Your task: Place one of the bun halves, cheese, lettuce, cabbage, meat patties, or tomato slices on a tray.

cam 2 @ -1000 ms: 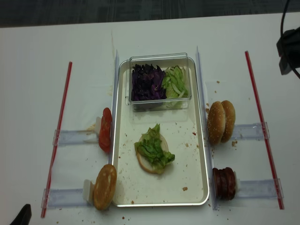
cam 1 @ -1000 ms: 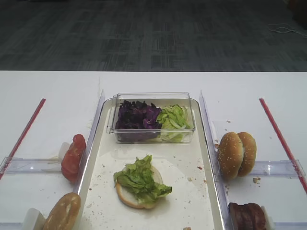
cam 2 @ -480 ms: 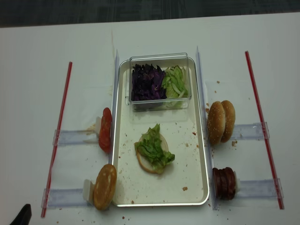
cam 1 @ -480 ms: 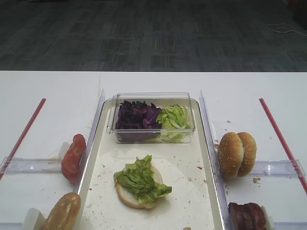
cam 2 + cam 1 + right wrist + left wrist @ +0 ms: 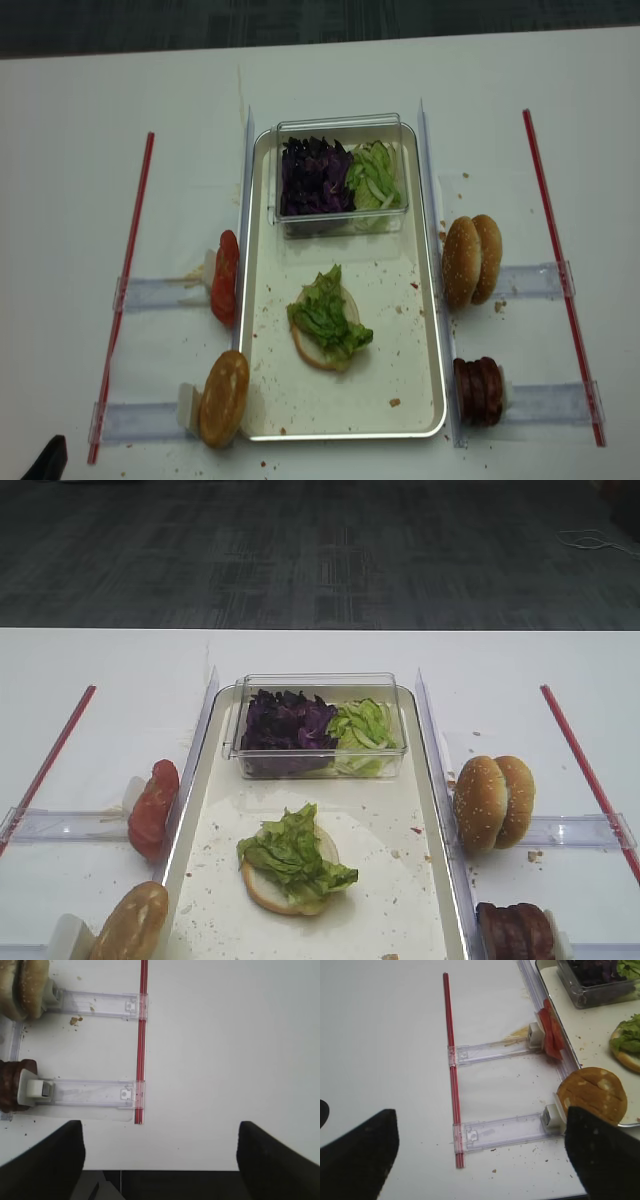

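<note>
White table; right fingers [image 5: 160,1152] spread, meat patties [image 5: 11,1085] pressed together

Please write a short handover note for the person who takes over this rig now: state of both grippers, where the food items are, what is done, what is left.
Right gripper: open, empty, over bare table right of the red strip.
Left gripper: open, empty, over bare table on the left.
Tray: holds one bun half with lettuce on it, and a clear tub of cabbage and green leaves.
Left of tray: tomato slices, another bun half.
Right of tray: two bun halves, meat patties.
Done: bun base and lettuce placed.
Left: probably another ingredient; none is gripped yet.
</note>
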Controlling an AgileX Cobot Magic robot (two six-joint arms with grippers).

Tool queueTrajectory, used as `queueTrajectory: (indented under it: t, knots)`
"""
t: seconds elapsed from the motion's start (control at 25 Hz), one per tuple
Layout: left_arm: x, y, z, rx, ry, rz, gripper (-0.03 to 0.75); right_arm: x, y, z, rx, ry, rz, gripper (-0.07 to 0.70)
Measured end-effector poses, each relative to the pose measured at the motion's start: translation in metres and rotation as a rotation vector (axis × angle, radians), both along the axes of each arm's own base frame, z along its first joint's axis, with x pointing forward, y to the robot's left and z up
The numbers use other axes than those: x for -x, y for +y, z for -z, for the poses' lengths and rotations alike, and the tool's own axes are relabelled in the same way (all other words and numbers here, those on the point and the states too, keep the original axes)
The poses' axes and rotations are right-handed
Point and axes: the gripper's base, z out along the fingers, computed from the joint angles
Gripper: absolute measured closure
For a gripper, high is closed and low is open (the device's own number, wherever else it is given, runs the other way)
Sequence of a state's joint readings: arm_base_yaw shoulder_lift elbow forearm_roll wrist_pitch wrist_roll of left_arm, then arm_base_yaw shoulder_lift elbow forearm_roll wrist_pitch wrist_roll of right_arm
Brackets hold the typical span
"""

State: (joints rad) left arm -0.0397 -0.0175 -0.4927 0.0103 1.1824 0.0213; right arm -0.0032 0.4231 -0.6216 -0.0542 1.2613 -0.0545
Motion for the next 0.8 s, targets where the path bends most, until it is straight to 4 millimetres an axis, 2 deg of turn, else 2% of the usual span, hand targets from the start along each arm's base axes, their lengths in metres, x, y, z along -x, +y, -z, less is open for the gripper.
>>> queueTrajectory:
  t: [0.12,0.24,0.8]
  knots:
    - [0.0,0.0,0.0,0.0,0.0,0.0,0.064,0.014,0.0,0.013,-0.021,-0.05,0.033,-0.013]
    - [0.0,0.0,0.0,0.0,0.0,0.0,0.064,0.023,0.0,0.017,-0.034,-0.134,0.046,-0.013]
    - [0.0,0.0,0.0,0.0,0.0,0.0,0.064,0.054,0.0,0.018,-0.041,-0.4,0.044,-0.001]
